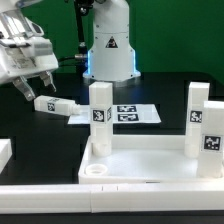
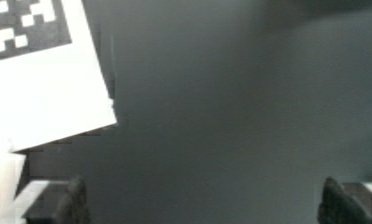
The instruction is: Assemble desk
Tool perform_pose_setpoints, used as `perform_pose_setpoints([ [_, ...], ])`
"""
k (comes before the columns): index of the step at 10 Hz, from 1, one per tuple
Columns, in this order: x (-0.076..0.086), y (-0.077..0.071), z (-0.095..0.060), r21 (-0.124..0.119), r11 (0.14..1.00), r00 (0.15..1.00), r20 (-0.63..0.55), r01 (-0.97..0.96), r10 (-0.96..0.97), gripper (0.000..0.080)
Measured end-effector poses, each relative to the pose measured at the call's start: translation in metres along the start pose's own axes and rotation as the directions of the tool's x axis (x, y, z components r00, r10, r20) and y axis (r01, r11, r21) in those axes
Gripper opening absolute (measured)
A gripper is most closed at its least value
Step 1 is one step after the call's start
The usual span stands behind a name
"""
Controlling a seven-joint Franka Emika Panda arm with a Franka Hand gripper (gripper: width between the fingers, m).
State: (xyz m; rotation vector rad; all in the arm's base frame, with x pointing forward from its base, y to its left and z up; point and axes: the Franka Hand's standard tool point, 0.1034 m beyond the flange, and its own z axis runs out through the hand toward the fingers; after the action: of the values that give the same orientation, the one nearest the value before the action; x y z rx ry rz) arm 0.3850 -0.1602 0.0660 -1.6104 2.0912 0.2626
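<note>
The white desk tabletop [image 1: 150,165] lies at the front with its raised rim up. One leg [image 1: 100,120] stands upright in its far left corner, and two more tagged posts [image 1: 197,115] [image 1: 212,140] stand at its right side. The round socket [image 1: 97,172] at the near left corner is empty. A loose leg [image 1: 55,105] lies flat on the dark table, left of the tabletop. My gripper [image 1: 35,88] hangs open just above and to the exterior view's left of it. In the wrist view the tagged leg [image 2: 41,70] lies at the lower left edge, beside my open gripper [image 2: 209,205], nothing between the fingers [image 2: 58,203].
The marker board [image 1: 125,113] lies flat behind the tabletop. The robot base [image 1: 108,50] stands at the back. A white block [image 1: 5,152] sits at the exterior view's left edge.
</note>
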Motion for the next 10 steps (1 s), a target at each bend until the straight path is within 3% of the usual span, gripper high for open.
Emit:
perform_pose_setpoints([
  [1, 0.003, 0.001, -0.002, 0.003, 1.000, 1.000, -0.003, -0.007, 0.007, 0.0649],
  [2, 0.000, 0.003, 0.000, -0.027, 0.999, 1.000, 0.006, 0.022, -0.022, 0.0649],
  [3, -0.007, 0.008, 0.002, -0.105, 0.988, 0.994, 0.041, 0.109, -0.105, 0.0649],
  [4, -0.012, 0.007, 0.003, -0.123, 0.977, 0.982, 0.094, 0.176, -0.165, 0.0649],
  [6, -0.014, 0.017, 0.005, -0.119, 0.956, 0.952, 0.186, 0.269, -0.244, 0.0649],
  [10, -0.013, 0.020, 0.006, -0.117, 0.960, 0.955, 0.183, 0.256, -0.232, 0.0649],
])
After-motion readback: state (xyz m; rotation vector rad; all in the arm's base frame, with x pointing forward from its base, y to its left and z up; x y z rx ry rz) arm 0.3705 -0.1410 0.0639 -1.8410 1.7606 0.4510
